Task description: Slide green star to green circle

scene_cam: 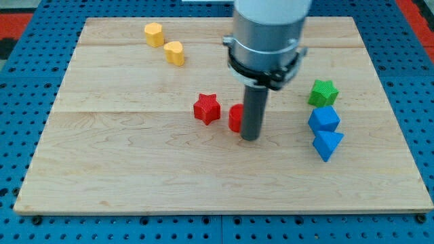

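Observation:
The green star (323, 93) sits at the view's right on the wooden board (135, 169). No green circle shows; the arm's body may hide it. My tip (250, 137) rests on the board near the middle, well to the left of the green star. It is right beside a red block (235, 118), which the rod partly hides but I can make out its rounded shape. A red star (207, 108) lies just left of that block.
A blue block (324, 120) sits directly below the green star, touching it, with a blue triangle-like block (327, 144) below that. A yellow hexagon-like block (154, 33) and a yellow heart-like block (174, 52) lie at the upper left.

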